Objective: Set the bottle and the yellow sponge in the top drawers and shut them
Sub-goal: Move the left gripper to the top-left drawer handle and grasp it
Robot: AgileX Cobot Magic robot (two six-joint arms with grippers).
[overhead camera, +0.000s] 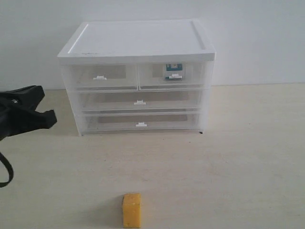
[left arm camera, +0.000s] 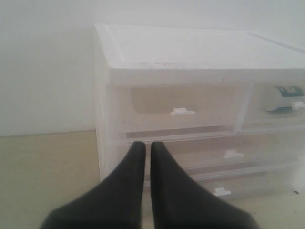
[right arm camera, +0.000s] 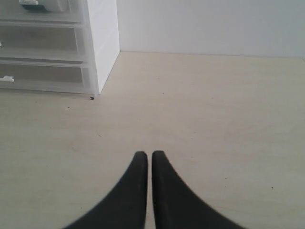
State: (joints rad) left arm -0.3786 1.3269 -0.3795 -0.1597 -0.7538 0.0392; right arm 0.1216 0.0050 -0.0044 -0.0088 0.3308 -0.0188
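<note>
The bottle [overhead camera: 173,71] lies inside the top right drawer [overhead camera: 151,75], which is pushed in; it also shows as the bottle [left arm camera: 283,98] and the bottle [right arm camera: 43,5]. The top left drawer [overhead camera: 112,75] is pushed in too and looks empty. The yellow sponge [overhead camera: 132,210] stands alone on the table near the front edge. My left gripper [overhead camera: 51,118] hovers left of the cabinet, facing it, shut with nothing held [left arm camera: 148,145]. My right gripper [right arm camera: 149,155] is shut and empty above bare table right of the cabinet; the exterior view does not show it.
The white cabinet [overhead camera: 138,40] stands at the back against the wall, with two full-width drawers [overhead camera: 139,102] below the top pair, both pushed in. The pale tabletop [overhead camera: 238,157] stretches between cabinet and sponge.
</note>
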